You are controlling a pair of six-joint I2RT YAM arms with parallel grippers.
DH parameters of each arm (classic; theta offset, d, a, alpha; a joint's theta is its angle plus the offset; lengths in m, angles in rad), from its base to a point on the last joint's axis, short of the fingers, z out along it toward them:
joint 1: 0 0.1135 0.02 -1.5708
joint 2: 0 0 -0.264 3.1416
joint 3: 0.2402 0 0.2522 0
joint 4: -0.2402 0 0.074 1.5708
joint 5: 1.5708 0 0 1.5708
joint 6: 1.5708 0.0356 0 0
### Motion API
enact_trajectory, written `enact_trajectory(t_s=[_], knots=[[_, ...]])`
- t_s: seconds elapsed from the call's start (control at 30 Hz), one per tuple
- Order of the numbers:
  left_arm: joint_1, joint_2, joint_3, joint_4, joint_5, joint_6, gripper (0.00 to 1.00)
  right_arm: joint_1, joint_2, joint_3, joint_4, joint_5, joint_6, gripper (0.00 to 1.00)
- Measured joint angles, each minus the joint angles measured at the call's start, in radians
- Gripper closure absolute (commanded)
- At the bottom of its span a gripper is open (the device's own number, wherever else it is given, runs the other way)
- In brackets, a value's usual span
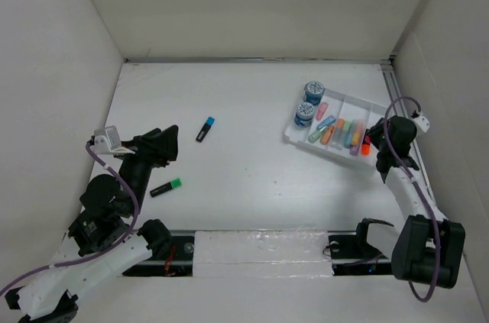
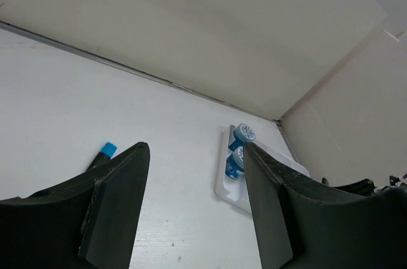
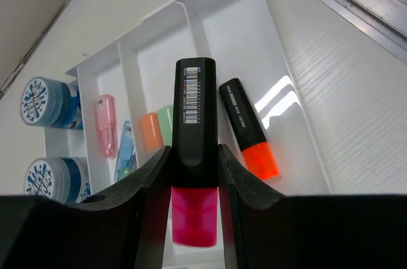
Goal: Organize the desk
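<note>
The desk [image 1: 244,101] is a white tabletop between white walls. My right gripper [image 3: 194,153] is shut on a black highlighter with a pink cap [image 3: 195,116], and it holds it over the white compartmented tray [image 3: 280,84] at the back right. An orange-capped highlighter [image 3: 248,130] lies in the tray just beside it. My left gripper [image 2: 195,148] hangs open and holds nothing over the left part of the desk. A blue-capped marker [image 1: 205,130] and a green-capped marker [image 1: 165,188] lie loose on the desk near that gripper [image 1: 164,142].
The tray [image 1: 359,100] also holds two blue jars at its left end and several pastel markers [image 1: 340,132] in its middle compartments. A metal rail [image 1: 260,250] runs along the desk's back and right edges. White walls close in the left, back and right sides.
</note>
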Motion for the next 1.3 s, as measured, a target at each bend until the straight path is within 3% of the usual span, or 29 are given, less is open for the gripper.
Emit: enact_trajectory(t_s=[0.17,0.27,0.3,0.4,0.57,0.67,0.7,0.73,0.87,0.97,1.0,1.1,1.2,1.3], knots=[[0.000,0.001,0.000,0.000,0.002,0.000,0.44,-0.238,0.120,0.000,0.025,-0.187,0.001,0.87],[0.000,0.002,0.000,0.000,0.004,0.000,0.44,-0.299,0.222,0.000,0.026,-0.284,0.002,0.74],[0.000,0.002,0.000,0.000,0.004,0.000,0.44,-0.303,0.246,0.000,0.023,-0.309,0.002,0.58],[0.000,0.002,0.000,0.000,0.004,0.000,0.44,-0.304,0.260,0.000,0.017,-0.351,0.007,0.29],[0.000,0.002,0.000,0.000,0.005,0.000,0.43,-0.297,0.137,0.000,0.015,-0.349,0.006,0.27],[0.000,0.002,0.000,0.000,0.004,0.000,0.43,-0.234,0.027,0.001,0.021,-0.303,0.003,0.60],[0.000,0.002,0.000,0.000,0.004,0.000,0.43,-0.198,-0.001,0.001,0.027,-0.291,0.001,0.90],[0.000,0.002,0.000,0.000,0.004,0.000,0.43,-0.148,-0.020,0.005,0.030,-0.270,-0.005,1.00],[0.000,0.002,0.000,0.000,0.003,0.000,0.44,0.172,0.063,0.088,0.041,-0.181,-0.011,0.99],[0.000,0.004,0.000,0.000,-0.002,0.000,0.44,0.455,0.258,0.230,0.042,-0.106,-0.013,0.67],[0.000,0.004,0.000,0.000,-0.008,0.000,0.43,0.537,0.342,0.294,0.038,-0.075,-0.018,0.48],[0.000,0.004,0.000,0.000,-0.016,0.000,0.44,0.735,0.587,0.529,-0.014,-0.006,-0.037,0.24],[0.000,0.000,0.000,0.000,-0.020,0.000,0.44,0.879,0.877,0.871,-0.118,0.055,-0.081,0.14],[0.000,-0.004,0.000,0.000,-0.020,0.000,0.44,0.970,1.134,1.190,-0.222,0.105,-0.121,0.12]])
